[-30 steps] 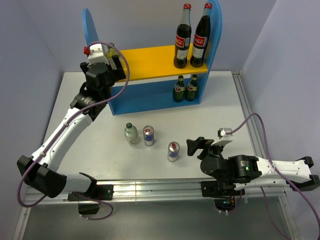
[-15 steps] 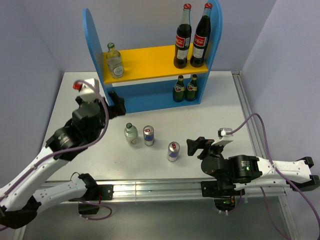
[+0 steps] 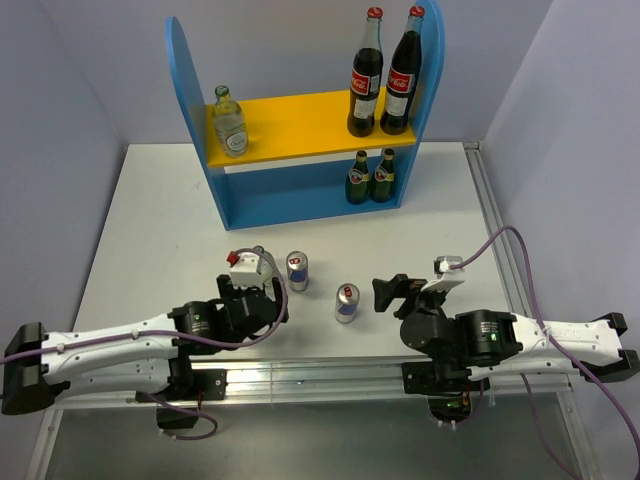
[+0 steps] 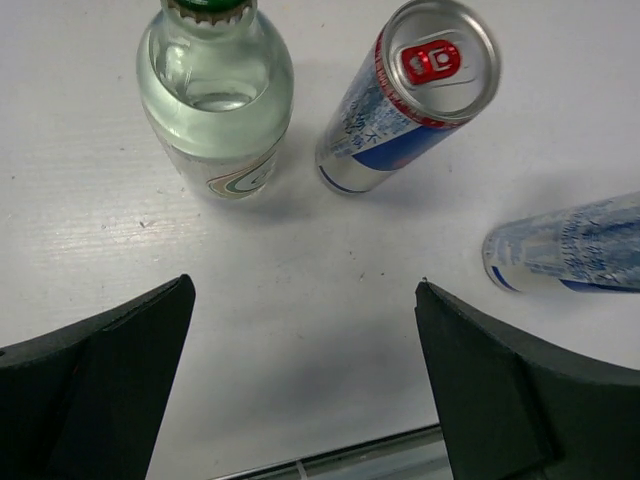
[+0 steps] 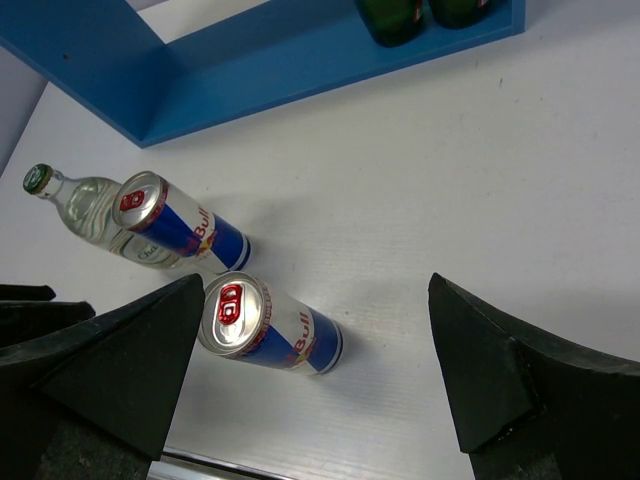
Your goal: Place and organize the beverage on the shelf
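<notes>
left wrist shows your left gripper (image 4: 305,312) spread wide and empty, facing the clear bottle (image 4: 215,95) and a can (image 4: 410,95) on the table (image 4: 300,260); your right gripper (image 5: 318,287) gapes beside the other can (image 5: 268,328).

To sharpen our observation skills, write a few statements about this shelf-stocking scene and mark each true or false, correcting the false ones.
1. Two cola bottles stand on the yellow upper board. True.
2. Both slim cans are already on the shelf. False: both stand on the table.
3. A clear green-capped bottle stands at the left end of the upper board. True.
4. The left end effector is shut on the second clear bottle. False: it is open and empty, with that bottle standing apart ahead of it.
5. The lower level holds nothing. False: two small dark bottles stand at its right end.
</notes>
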{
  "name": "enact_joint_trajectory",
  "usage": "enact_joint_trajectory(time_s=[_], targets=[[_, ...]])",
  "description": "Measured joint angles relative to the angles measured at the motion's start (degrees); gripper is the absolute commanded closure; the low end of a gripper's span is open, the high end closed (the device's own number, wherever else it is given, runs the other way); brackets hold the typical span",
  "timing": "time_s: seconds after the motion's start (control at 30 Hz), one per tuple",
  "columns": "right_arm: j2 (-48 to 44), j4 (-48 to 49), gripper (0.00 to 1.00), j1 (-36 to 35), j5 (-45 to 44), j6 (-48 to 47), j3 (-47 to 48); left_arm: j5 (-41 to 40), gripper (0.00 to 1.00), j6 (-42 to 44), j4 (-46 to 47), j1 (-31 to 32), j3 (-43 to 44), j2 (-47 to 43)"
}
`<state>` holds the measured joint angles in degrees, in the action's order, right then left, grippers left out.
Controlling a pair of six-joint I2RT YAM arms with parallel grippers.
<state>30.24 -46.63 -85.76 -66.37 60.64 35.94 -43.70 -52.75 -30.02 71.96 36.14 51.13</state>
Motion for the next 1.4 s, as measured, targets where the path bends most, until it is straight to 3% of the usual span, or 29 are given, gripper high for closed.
enact_joint_trajectory(time_s=[0.3,0.67,0.93,1.4], targets=[[0.7,0.0,0.0,0.0,0.0,-0.1,0.0,-4.5,0.01,-4.0,9.1,0.1,-2.8,12.0],[0.8,0.4,0.0,0.0,0.0,-0.3,0.0,-9.7,0.01,-3.3,21.0,-3.7,-11.4,13.5],[0.9,0.7,0.0,0.0,0.0,-0.3,0.0,-12.4,0.01,1.7,34.2,-7.4,-12.9,16.6],[0.9,1.0,0.0,0.0,0.0,-0.8,0.0,-11.6,0.01,12.8,57.0,-15.5,-15.0,32.9]])
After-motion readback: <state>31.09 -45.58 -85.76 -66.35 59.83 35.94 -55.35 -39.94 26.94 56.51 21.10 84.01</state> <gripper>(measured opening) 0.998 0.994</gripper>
